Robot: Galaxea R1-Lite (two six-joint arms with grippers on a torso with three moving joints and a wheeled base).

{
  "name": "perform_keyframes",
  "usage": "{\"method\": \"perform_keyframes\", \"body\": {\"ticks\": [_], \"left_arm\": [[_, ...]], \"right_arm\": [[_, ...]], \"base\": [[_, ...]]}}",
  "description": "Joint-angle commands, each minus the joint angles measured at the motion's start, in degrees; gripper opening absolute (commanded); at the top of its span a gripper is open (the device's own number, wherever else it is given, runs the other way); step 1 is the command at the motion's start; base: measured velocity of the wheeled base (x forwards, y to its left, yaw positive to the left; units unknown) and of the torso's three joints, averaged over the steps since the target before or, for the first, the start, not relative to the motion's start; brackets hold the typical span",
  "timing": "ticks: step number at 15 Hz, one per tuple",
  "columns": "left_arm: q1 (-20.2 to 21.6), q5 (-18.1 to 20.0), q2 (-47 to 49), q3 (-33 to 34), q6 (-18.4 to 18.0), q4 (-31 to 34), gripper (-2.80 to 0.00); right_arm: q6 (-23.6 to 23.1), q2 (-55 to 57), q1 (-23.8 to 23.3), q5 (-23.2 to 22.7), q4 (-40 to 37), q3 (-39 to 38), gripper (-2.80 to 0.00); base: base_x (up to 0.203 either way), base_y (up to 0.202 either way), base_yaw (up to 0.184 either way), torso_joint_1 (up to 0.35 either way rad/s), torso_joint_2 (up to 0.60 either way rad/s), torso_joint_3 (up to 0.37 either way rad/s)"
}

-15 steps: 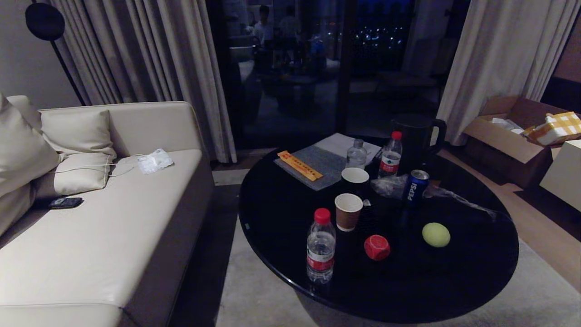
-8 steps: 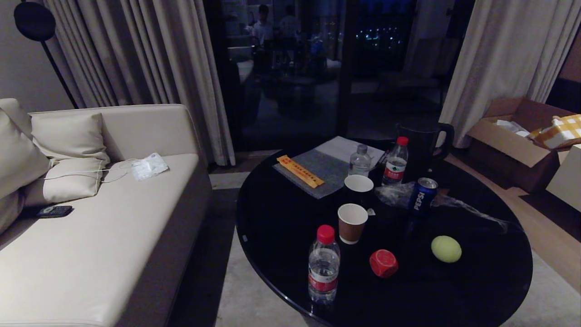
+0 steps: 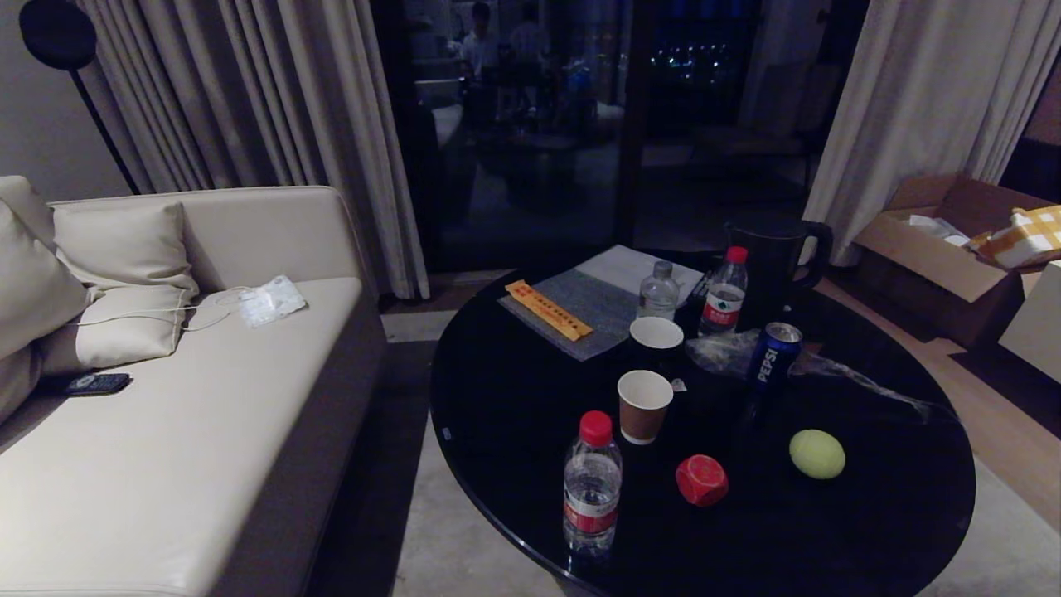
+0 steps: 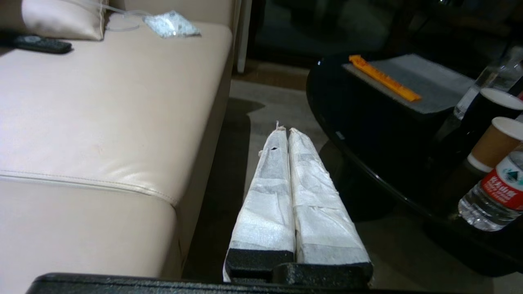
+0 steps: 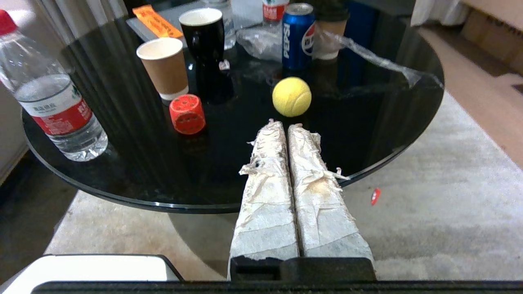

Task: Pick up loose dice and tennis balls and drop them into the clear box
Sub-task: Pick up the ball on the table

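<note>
The head camera has shifted: the worktop (image 3: 497, 398) with its red die (image 3: 701, 480) and tennis ball (image 3: 817, 453) now sits lower and further right in view.

On the round black glass table (image 3: 514, 414): red dotted die (image 3: 701, 480) sitting left of the yellow-green tennis ball (image 3: 817, 453), apart from it; brown paper cup (image 3: 644, 405) standing behind the die, black mug (image 3: 656, 343) just behind that cup; clear red-capped water bottle (image 3: 592, 482) standing left of the die, near the front edge; blue Pepsi can (image 3: 774, 355) standing behind the ball; beige sofa (image 3: 191, 431) lying left of the table
</note>
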State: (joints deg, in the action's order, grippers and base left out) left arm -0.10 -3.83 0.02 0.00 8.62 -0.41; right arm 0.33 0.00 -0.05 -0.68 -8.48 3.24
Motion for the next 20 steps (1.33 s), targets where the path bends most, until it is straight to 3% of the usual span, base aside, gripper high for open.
{"method": "perform_keyframes", "body": {"ticks": [1, 15, 20], "left_arm": [[0.01, -0.04, 0.06, 0.00, 0.08, -0.02, -2.80], [0.01, -0.04, 0.05, 0.00, 0.08, -0.02, -2.80], [0.01, -0.04, -0.01, 0.00, -0.27, -0.02, -2.80]], "right_arm": [[0.02, 0.09, -0.04, -0.02, -0.04, -0.06, -2.80], [0.02, 0.09, -0.04, -0.02, -0.04, 0.01, -2.80], [0.02, 0.09, -0.04, -0.02, -0.04, -0.08, -2.80]], "base": [[0.000, 0.000, 0.000, 0.006, 0.00, -0.182], [0.000, 0.000, 0.000, 0.004, 0.00, -0.193], [0.000, 0.000, 0.000, 0.000, 0.00, -0.026]]}}
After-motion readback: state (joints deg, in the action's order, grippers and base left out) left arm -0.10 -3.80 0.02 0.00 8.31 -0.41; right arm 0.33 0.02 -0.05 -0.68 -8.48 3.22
